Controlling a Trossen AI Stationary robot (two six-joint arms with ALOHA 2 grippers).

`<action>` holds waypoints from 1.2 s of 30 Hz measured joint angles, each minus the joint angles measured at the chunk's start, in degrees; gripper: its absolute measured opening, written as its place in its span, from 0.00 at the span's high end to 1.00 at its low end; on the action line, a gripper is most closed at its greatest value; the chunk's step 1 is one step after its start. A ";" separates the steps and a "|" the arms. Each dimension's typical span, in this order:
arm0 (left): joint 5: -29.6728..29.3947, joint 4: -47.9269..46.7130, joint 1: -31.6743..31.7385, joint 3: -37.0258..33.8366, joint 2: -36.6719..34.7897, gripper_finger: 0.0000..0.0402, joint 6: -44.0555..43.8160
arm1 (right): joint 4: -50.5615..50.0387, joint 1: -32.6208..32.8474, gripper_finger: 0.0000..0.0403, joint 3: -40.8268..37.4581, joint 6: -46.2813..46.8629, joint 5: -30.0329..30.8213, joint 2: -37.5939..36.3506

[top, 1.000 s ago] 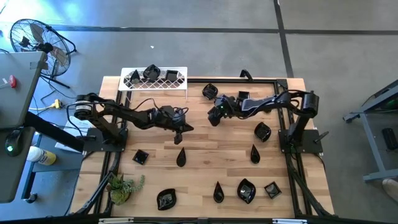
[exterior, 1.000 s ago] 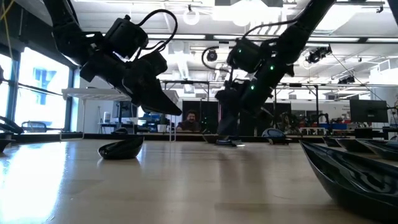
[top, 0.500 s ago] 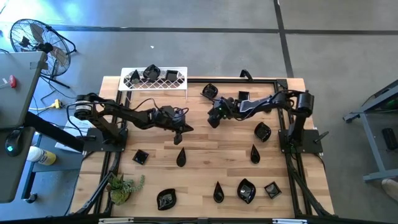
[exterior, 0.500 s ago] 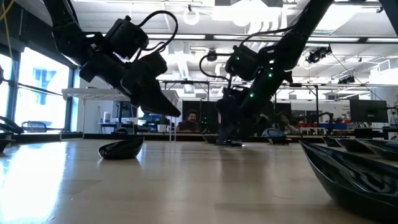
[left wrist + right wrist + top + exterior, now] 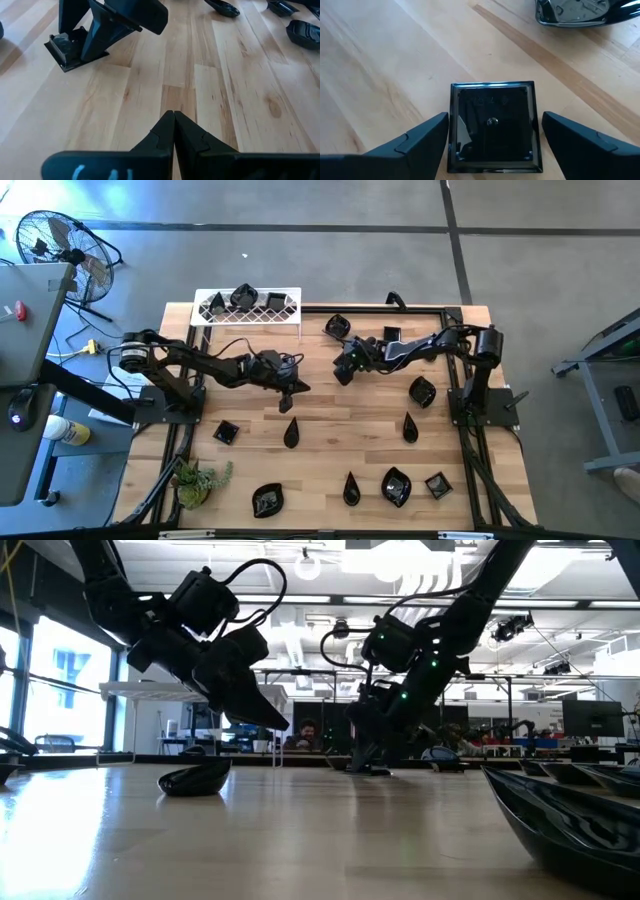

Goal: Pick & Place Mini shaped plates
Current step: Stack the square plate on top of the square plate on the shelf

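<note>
A square black mini plate lies flat on the wooden table, right of the table's middle. My right gripper hangs open just over it, slanting down, one finger on each side of the plate with a gap on both sides. It also shows in the high view. My left gripper is shut and holds nothing. It hovers over bare wood at the table's middle. A teardrop plate lies just nearer than it. Another plate rests beyond the right gripper.
A white wire rack at the far left edge bears three black plates. More black plates lie along the near edge and right side. A small green plant sits at the near left corner. Bare wood lies between the arms.
My right gripper has sunk slightly toward the square plate and stays open. The plate has not moved.
</note>
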 joint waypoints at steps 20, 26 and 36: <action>-0.22 0.02 0.00 -0.02 -0.02 1.00 1.55 | 0.88 -0.02 0.37 -0.13 0.63 -0.75 -0.25; -0.93 0.00 0.00 -0.02 -0.02 1.00 1.55 | 0.70 0.07 0.38 -0.24 0.65 -2.61 -2.02; -2.59 -0.31 0.00 -0.02 -0.02 1.00 1.55 | 1.74 0.02 0.38 -0.24 2.48 -2.90 -3.48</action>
